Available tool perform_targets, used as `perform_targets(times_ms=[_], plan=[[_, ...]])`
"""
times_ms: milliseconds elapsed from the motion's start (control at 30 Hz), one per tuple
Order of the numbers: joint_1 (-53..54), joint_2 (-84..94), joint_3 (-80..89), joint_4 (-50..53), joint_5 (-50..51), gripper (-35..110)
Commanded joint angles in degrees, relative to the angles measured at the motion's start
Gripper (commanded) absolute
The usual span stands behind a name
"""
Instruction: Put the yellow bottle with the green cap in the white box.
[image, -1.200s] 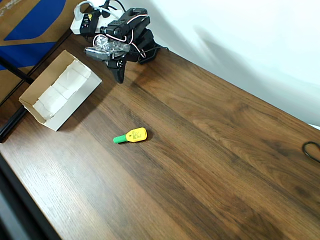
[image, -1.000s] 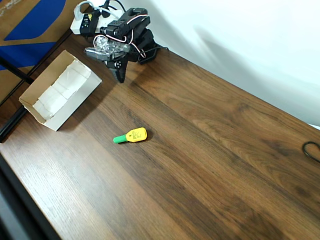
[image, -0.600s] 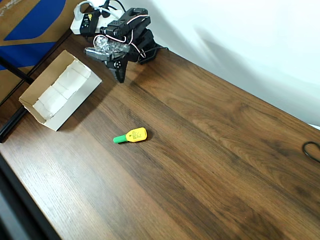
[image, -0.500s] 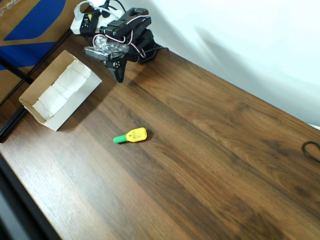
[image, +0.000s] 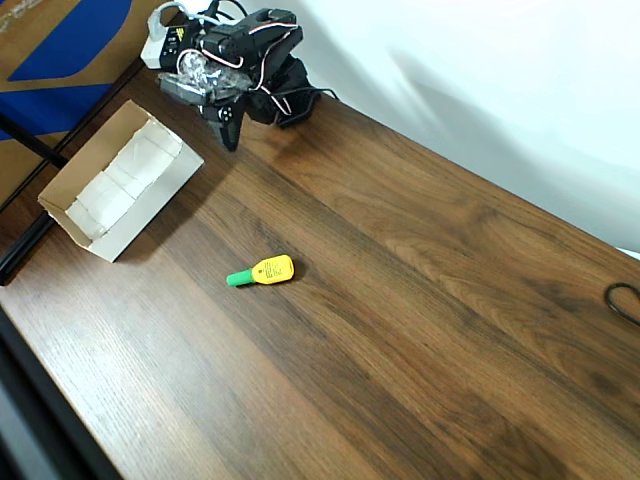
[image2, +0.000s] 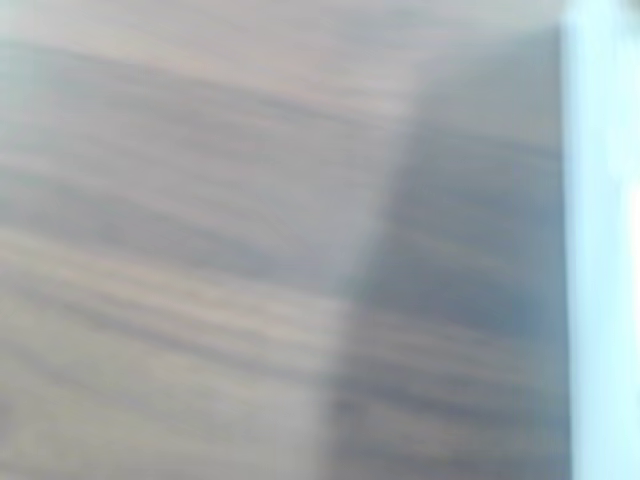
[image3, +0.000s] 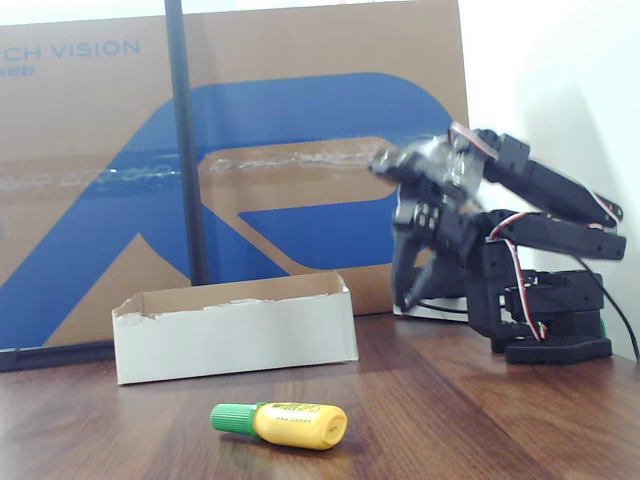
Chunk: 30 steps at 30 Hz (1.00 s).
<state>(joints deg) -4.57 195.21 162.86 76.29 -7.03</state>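
bottle (image: 264, 270) lying on table, well apart from gripper (image: 226, 130)

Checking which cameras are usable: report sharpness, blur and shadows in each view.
Overhead view: sharp, the yellow bottle with the green cap crisp, soft shadows on the wall. Wrist view: blurred wood grain throughout, a dark shadow band at right. Fixed view: bottle sharp, the gripper motion-blurred.

A dark brown wood-grain table (image: 420, 300) carries the things. A small yellow plastic bottle with a green cap (image: 262, 271) lies on its side near the middle, and a shallow white cardboard box with tan rims (image: 120, 180) sits well apart from it toward the overhead view's left edge. The black robot arm's base (image3: 555, 345) stands at the far edge.
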Motion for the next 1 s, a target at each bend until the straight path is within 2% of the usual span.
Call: perform_targets(times_ms=[0, 200, 633, 967], plan=[[0.3, -3.0, -7.5, 0.9, -0.3, 0], [0.6, -10.0, -12.6, -0.1, -0.2, 0], [-2.4, -31.6, -20.0, -10.1, 3.0, 0], [-7.6, -54.8, -38.7, -10.2, 6.6, 0]])
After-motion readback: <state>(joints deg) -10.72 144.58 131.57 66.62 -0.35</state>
